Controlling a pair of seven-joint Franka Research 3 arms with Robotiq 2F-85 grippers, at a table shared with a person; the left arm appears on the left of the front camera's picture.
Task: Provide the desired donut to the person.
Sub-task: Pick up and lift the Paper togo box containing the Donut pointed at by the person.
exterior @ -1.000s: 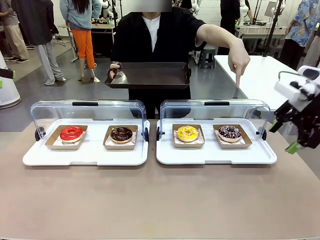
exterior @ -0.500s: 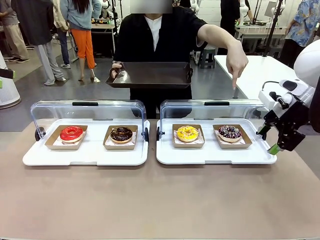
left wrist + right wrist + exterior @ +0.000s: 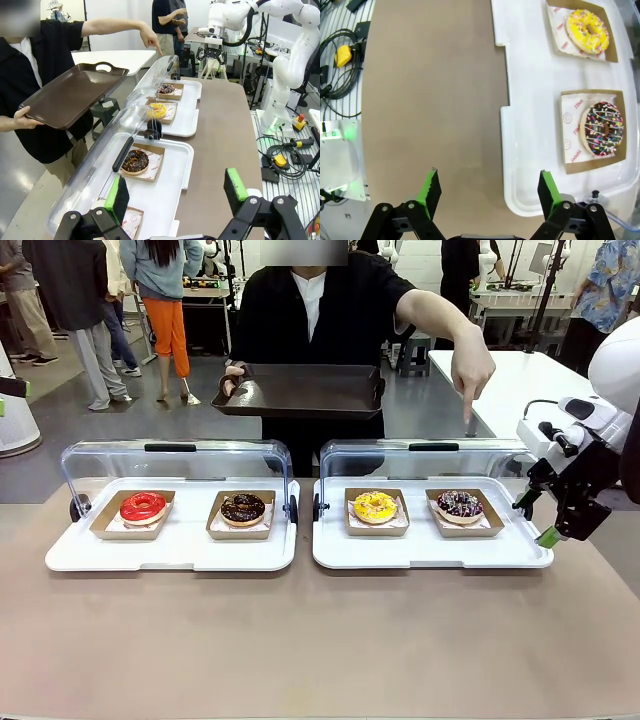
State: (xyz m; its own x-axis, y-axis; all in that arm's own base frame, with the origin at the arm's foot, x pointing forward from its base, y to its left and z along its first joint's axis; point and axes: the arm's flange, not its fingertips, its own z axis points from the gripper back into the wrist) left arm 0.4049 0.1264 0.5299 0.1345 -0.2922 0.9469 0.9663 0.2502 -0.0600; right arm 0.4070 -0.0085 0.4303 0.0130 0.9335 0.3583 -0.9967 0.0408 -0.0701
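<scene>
Red print marks the paper liners under the donuts, but it is too small to read. The right claw (image 3: 534, 521) hangs tilted just off the right end of the right white tray (image 3: 430, 552), green pads wide apart with nothing between them. Its wrist view looks straight down on the tan table (image 3: 435, 90) and that tray's corner. The left claw (image 3: 177, 190) is likewise fully spread and empty, high up beyond the left tray's (image 3: 165, 195) outer end.

The person (image 3: 310, 310) stands across the table, holding a brown tray (image 3: 300, 390) level at the waist. The pointing hand (image 3: 473, 365) is stretched out, forefinger aimed down over the sprinkled donut (image 3: 459, 504). That donut sits in a cardboard dish at the right end of the right white tray, beside the yellow donut (image 3: 375, 506), with the clear lid (image 3: 430, 462) raised behind. The red donut (image 3: 143, 506) and chocolate donut (image 3: 243, 508) lie on the left tray. Behind is a busy hall with other people.
</scene>
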